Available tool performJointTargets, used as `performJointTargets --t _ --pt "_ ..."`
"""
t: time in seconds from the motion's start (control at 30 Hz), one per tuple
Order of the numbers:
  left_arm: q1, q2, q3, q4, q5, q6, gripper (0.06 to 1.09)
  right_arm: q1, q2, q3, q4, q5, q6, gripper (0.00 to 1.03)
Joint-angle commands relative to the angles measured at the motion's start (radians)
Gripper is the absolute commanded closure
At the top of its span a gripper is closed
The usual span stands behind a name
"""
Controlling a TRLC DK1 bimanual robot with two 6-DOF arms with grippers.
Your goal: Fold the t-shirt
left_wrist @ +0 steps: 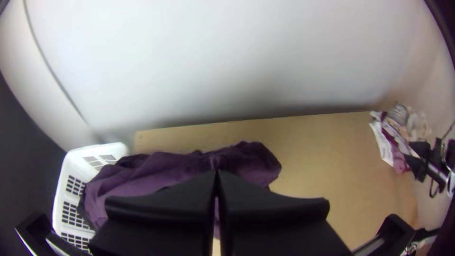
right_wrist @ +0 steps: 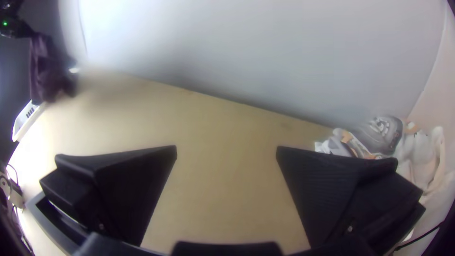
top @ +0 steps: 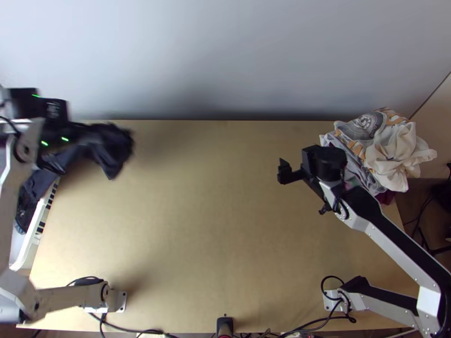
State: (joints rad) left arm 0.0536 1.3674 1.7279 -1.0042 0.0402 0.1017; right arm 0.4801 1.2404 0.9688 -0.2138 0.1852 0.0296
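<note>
In the top view my left gripper is at the table's far left, shut on the dark purple t-shirt. The bunched cloth hangs from it, its lower part trailing toward the basket. In the left wrist view the closed fingertips of my left gripper pinch the t-shirt, which stretches to both sides of them. My right gripper is over the right half of the table. Its fingers stand wide apart in the right wrist view, where my right gripper has nothing between them.
A white basket stands at the table's left edge, with dark cloth inside. A pile of light and patterned clothes lies at the back right corner, just beyond the right gripper. The wall rises behind the table's back edge.
</note>
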Motion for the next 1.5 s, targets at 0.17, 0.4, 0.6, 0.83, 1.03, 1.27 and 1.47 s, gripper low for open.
performJointTargets --t 0.17,0.4,0.6,0.83,1.03,1.27,1.47 --pt "-0.676 -0.056 -0.068 -0.143 -0.140 -0.220 1.05 -0.144 -0.122 -0.182 0.053 0.014 0.012 0.05" --pt "-0.897 0.075 0.022 -0.103 -0.140 -0.304 1.05 -0.184 -0.205 -0.303 0.082 0.014 0.015 0.05" --pt "-1.052 0.265 0.254 -0.099 -0.135 -0.342 1.05 -0.232 -0.254 -0.401 0.116 0.014 0.018 0.05" --pt "-1.241 0.478 0.507 -0.116 -0.131 -0.355 1.05 -0.268 -0.265 -0.449 0.152 0.014 0.018 0.05" --pt "-1.276 0.572 0.567 -0.082 -0.065 -0.367 1.05 -0.388 -0.223 -0.452 0.226 0.013 0.020 0.05" --pt "-1.074 0.595 0.412 -0.129 -0.100 -0.346 0.29 -0.503 -0.202 -0.447 0.238 -0.001 0.015 0.05" --pt "-0.778 0.622 0.101 0.003 -0.137 -0.257 0.29 -0.509 -0.229 -0.441 0.229 -0.012 0.015 0.05"
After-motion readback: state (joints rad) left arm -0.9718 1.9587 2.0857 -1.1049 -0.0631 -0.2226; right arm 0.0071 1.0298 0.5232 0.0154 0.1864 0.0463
